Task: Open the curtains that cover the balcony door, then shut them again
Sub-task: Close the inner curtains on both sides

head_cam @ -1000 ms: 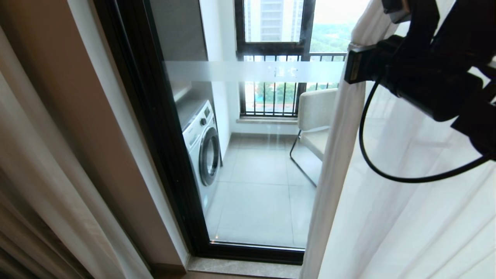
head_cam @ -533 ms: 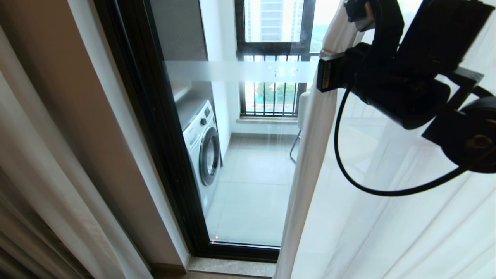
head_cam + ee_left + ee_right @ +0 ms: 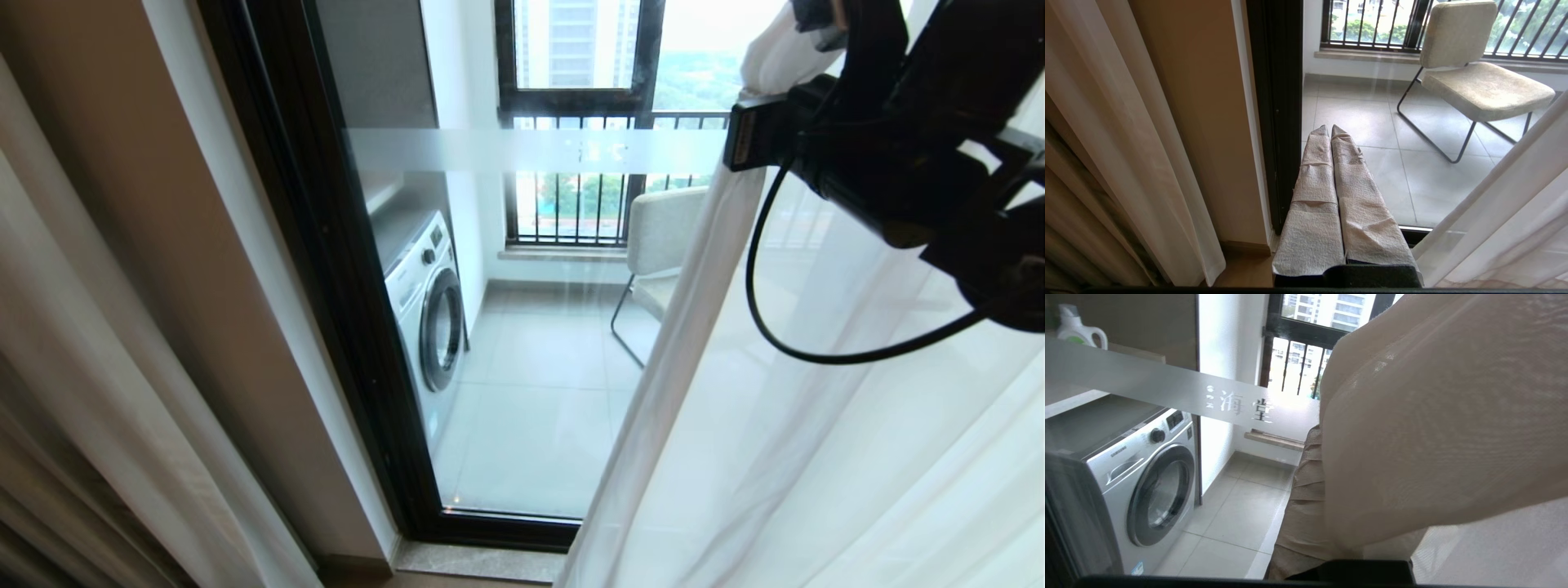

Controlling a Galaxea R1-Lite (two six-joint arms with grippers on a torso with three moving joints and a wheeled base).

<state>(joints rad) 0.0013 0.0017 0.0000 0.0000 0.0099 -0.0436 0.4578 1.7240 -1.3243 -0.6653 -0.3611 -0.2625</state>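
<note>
Balcony door (image 3: 490,343): one tall clear glass pane in a thick black frame, crossed by one horizontal frosted white band with small characters. Curtains: two sets. At the left, a thick opaque beige-grey drape (image 3: 49,392) in vertical folds with a white lining edge, bunched against the wall beside the door frame. At the right, a thin translucent white sheer (image 3: 816,425), covering the right part of the pane in soft diagonal folds. Behind the glass: one white front-loading washing machine (image 3: 424,302) with a round door, one beige upholstered chair (image 3: 661,237) on a thin black wire frame, and grey floor tiles.

Right gripper (image 3: 1306,490): raised at the sheer's leading edge, its paper-wrapped fingers closed on a gathered bunch of sheer, which drapes over and largely hides them. Left gripper (image 3: 1329,134): two tapered, paper-wrapped fingers pressed together, holding nothing, low between drape and sheer, pointing at the door.
</note>
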